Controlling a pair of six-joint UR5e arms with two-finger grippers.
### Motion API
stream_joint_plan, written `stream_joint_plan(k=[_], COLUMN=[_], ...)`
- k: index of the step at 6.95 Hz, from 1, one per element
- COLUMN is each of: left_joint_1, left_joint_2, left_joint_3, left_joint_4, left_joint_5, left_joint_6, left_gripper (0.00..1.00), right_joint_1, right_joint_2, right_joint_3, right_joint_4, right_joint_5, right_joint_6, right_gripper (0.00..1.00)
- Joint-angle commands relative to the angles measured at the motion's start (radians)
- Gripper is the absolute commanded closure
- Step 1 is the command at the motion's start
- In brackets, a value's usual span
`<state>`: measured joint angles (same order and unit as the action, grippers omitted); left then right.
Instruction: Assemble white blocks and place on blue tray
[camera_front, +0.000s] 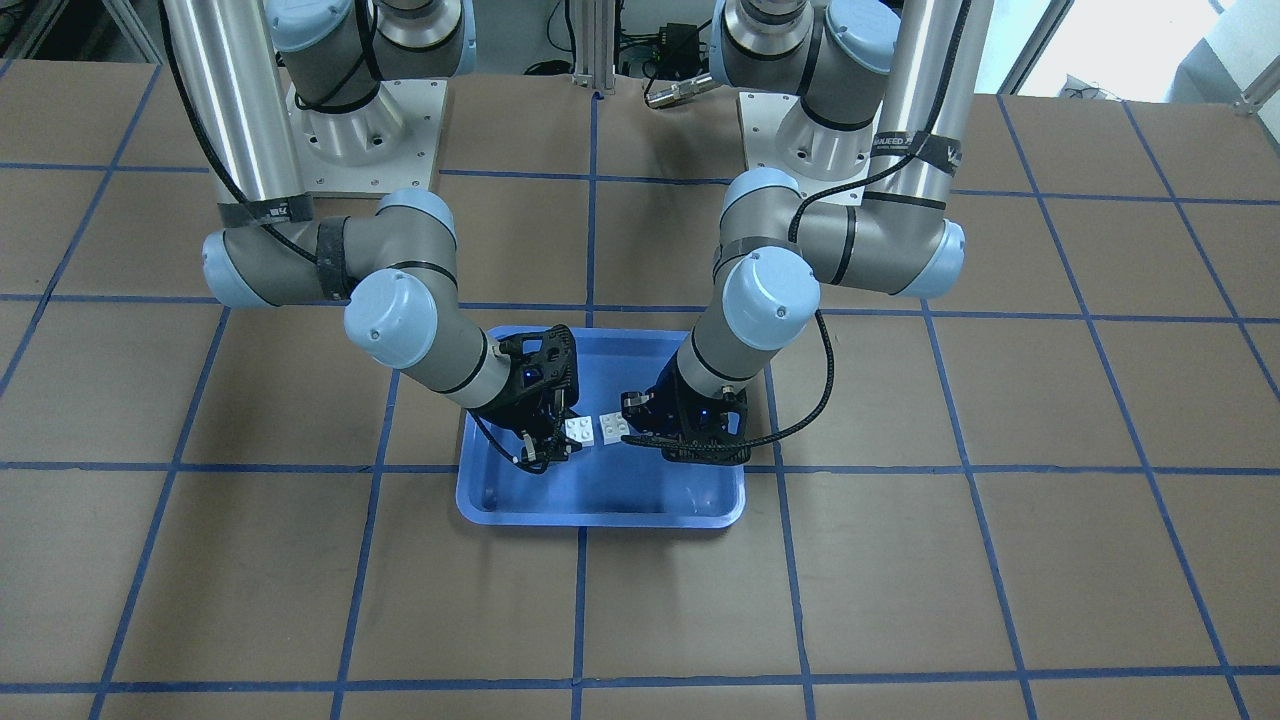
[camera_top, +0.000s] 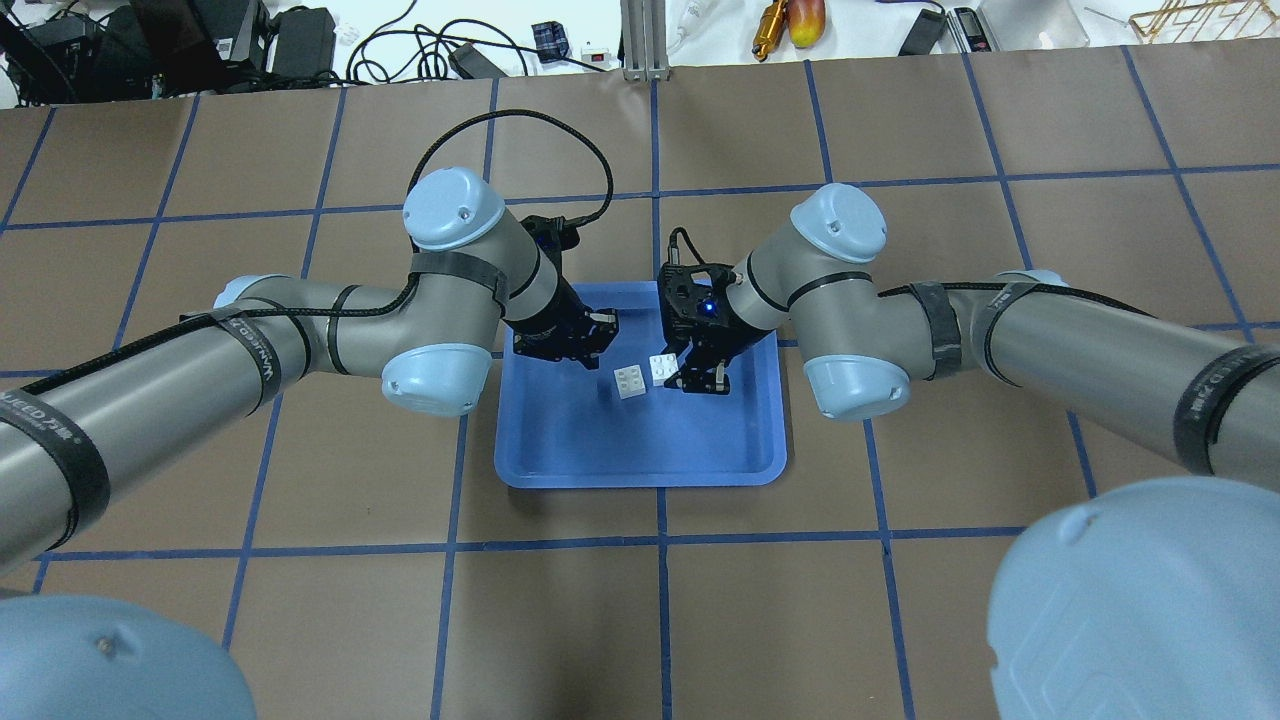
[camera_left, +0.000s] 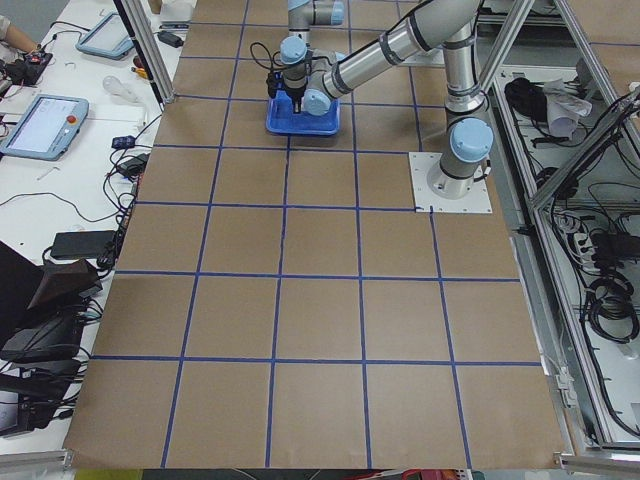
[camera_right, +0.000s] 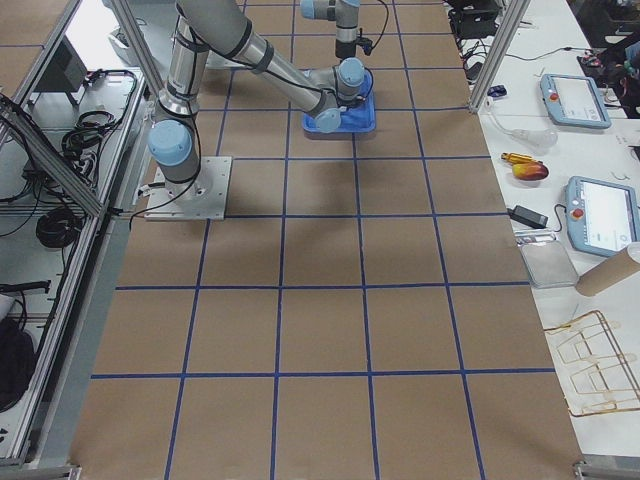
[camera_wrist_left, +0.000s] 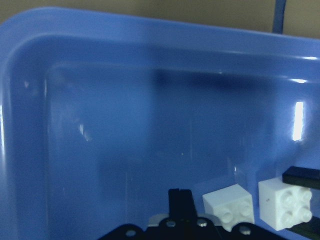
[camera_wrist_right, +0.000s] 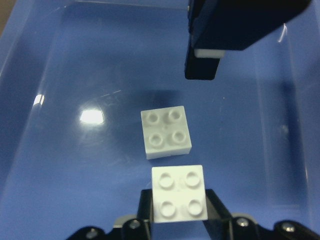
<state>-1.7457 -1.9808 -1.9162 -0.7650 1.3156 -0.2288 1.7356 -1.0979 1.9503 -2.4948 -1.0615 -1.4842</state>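
The blue tray (camera_top: 560, 440) lies between my arms. Two white blocks are in it, side by side and studs up. My right gripper (camera_wrist_right: 179, 202) is shut on one white block (camera_wrist_right: 179, 197), low over the tray floor; this block also shows in the overhead view (camera_top: 661, 368). The other white block (camera_wrist_right: 166, 131) lies free on the tray floor just beyond it, a small gap apart (camera_top: 630, 381). My left gripper (camera_top: 600, 340) hangs over the tray beside the free block. Its fingers (camera_wrist_left: 181, 200) look together and hold nothing.
The tray (camera_front: 600, 500) sits on a brown table with a blue tape grid (camera_front: 590, 600). Both arm bases stand at the table's back (camera_front: 370, 130). Cables and tools lie beyond the far edge (camera_top: 480, 55). Tablets lie on side tables (camera_right: 575, 100).
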Motion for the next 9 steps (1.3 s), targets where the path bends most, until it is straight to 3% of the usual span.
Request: stream_joint_plan(k=[1,8,9], left_joint_1=[-0.006,-0.017,-0.017], left_joint_2=[-0.006,-0.01,-0.009], left_joint_3=[-0.004,-0.017,-0.017], left_joint_4=[0.006,0.003,0.004], left_joint_5=[0.001,0.001,0.002], left_joint_6=[-0.024,-0.044,-0.044], left_gripper=[1.0,1.0,1.0], right_joint_1=[0.005,0.045,0.045], right_joint_2=[0.001,0.018,0.018], right_joint_3=[0.001,0.002,0.002], right_joint_4=[0.001,-0.001,0.001], right_joint_5=[0.0,-0.012,-0.014], right_joint_6=[0.007,0.058,0.058], right_gripper=[1.0,1.0,0.93])
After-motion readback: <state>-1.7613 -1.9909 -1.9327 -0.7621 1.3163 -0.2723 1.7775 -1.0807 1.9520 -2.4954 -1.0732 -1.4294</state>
